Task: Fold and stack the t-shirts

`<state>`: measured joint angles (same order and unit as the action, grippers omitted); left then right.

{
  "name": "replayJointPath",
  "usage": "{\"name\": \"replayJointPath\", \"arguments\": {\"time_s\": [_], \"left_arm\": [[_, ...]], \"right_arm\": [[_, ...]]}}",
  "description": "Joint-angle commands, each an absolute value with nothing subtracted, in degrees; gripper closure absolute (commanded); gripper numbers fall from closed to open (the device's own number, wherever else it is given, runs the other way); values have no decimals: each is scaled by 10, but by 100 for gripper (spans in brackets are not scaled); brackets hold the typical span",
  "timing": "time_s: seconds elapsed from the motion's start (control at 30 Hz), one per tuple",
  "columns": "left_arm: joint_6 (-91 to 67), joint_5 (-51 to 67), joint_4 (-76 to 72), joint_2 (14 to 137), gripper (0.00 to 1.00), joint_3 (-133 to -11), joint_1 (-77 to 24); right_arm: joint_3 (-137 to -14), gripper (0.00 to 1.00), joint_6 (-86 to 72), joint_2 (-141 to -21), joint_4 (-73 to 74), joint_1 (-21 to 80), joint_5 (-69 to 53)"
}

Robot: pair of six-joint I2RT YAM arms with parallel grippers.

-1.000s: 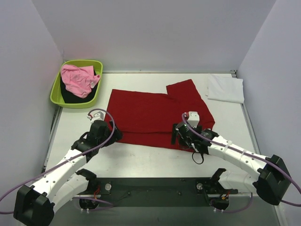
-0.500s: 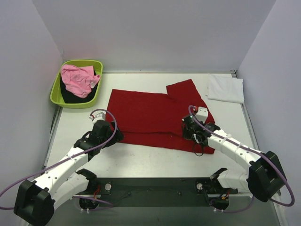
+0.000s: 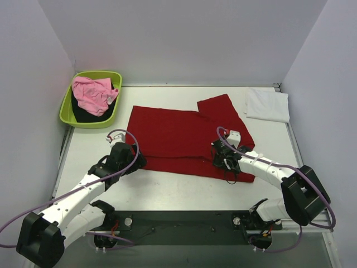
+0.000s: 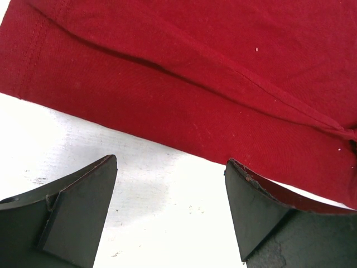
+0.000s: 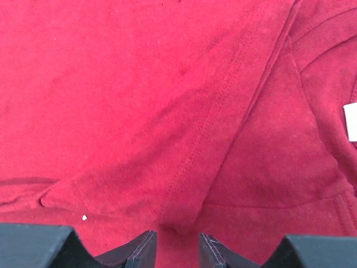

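The deep red t-shirt [image 3: 167,134] lies spread flat on the table, its near part folded over and one sleeve pointing to the back right. My right gripper [image 3: 223,159] is down on its near right part. In the right wrist view the gripper [image 5: 177,245] has its jaws drawn close on a raised fold of red cloth [image 5: 139,100]. My left gripper [image 3: 135,162] stands open at the shirt's near left corner. Between its fingers [image 4: 170,190] is bare table, and the red hem [image 4: 195,72] lies just beyond them. A folded white t-shirt [image 3: 268,104] rests at the back right.
A lime-green tub [image 3: 68,100] at the back left holds a crumpled pink t-shirt [image 3: 92,92] on top of a black one [image 3: 83,114]. Walls close in the left, back and right sides. A dark base plate [image 3: 184,226] runs along the near edge.
The right gripper has gone from open to partly closed over a fold of the red shirt, with its wrist shifting a little over the cloth. The left arm has stayed still.
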<state>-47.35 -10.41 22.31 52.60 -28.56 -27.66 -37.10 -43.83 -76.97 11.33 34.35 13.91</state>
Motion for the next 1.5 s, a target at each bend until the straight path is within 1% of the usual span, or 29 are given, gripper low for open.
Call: {"name": "replayJointPath", "arguments": {"time_s": [0.0, 0.27, 0.37, 0.4, 0.5, 0.8, 1.03, 1.1, 1.17, 1.23, 1.27, 1.47], "left_arm": [[-472, -118, 196, 530, 12, -296, -279], [-471, -118, 194, 535, 12, -295, -279], [-470, -119, 195, 536, 12, -294, -279], [-470, -119, 196, 536, 12, -294, -279], [-470, -118, 197, 536, 12, -294, -279], [-470, -116, 187, 548, 12, -293, -279], [-470, -113, 185, 553, 12, -295, -279], [-470, -114, 185, 552, 12, -296, -279], [-469, -114, 185, 553, 12, -297, -279], [-469, -114, 186, 555, 12, -299, -279], [-470, -115, 186, 555, 12, -299, -279], [-468, -116, 188, 554, 12, -301, -279]], "right_arm": [[-369, 64, -447, -785, 98, 336, 139], [-373, 67, -447, -814, 76, 330, 132], [-372, 73, -449, -821, 66, 330, 131], [-373, 77, -448, -823, 65, 330, 130], [-375, 86, -449, -827, 62, 330, 127], [-391, 100, -440, -816, 76, 330, 131], [-423, 99, -424, -813, 98, 330, 140], [-434, 91, -417, -816, 107, 330, 141], [-438, 87, -414, -817, 109, 330, 144], [-439, 94, -415, -818, 108, 330, 149], [-442, 100, -413, -820, 109, 330, 149], [-467, 100, -408, -844, 102, 330, 156]]}}
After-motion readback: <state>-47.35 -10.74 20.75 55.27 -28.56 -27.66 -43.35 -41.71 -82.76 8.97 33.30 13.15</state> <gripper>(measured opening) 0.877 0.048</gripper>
